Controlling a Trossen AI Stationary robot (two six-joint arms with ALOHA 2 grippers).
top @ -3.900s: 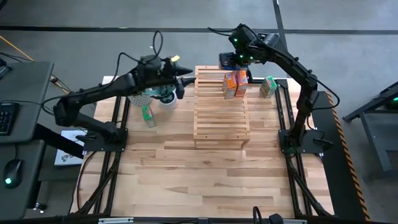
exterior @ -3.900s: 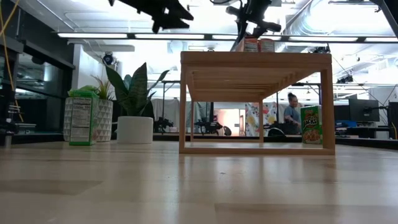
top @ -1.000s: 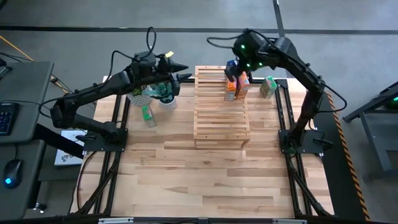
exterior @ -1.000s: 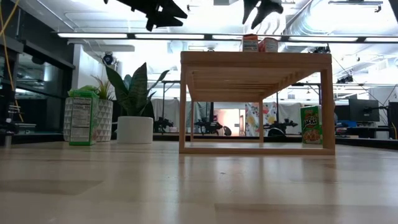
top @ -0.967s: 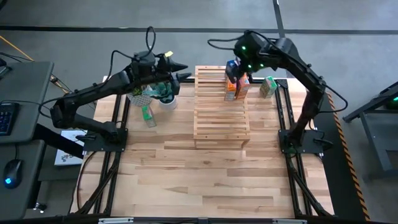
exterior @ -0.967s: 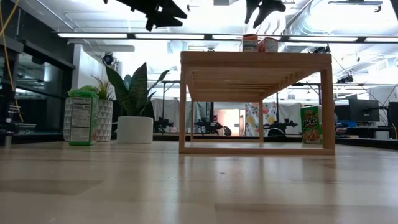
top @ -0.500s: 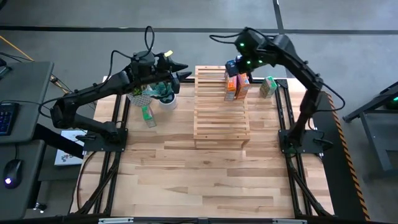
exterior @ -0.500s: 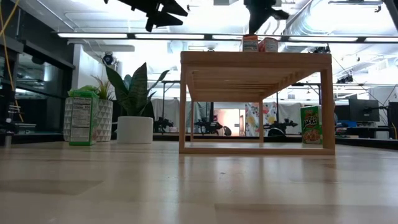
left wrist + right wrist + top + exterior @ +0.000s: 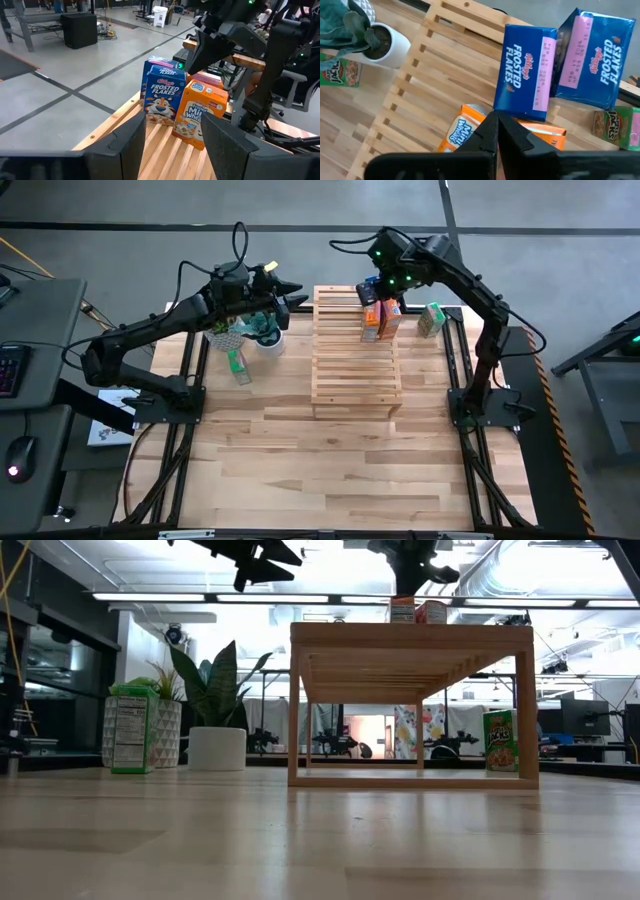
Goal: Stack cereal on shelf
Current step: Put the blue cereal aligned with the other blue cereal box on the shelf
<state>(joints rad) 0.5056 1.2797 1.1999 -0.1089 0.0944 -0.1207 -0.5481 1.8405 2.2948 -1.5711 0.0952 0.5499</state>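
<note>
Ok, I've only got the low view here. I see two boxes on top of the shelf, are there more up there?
Observer: Yes, the right wrist view shows two blue Frosted Flakes boxes farther back on the shelf.
Operator: Is the right gripper holding one?
Observer: No, the right gripper is shut and empty above the orange boxes.
Operator: And the left?
Observer: The left gripper is open, off the shelf's far left corner, near the potted plants.

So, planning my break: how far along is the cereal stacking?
Done: two blue boxes and two orange boxes stand on the shelf. In hand: nothing; right gripper shut, empty, above them; left gripper waits near the plant. Remaining: green boxes either side, on the table.
</note>
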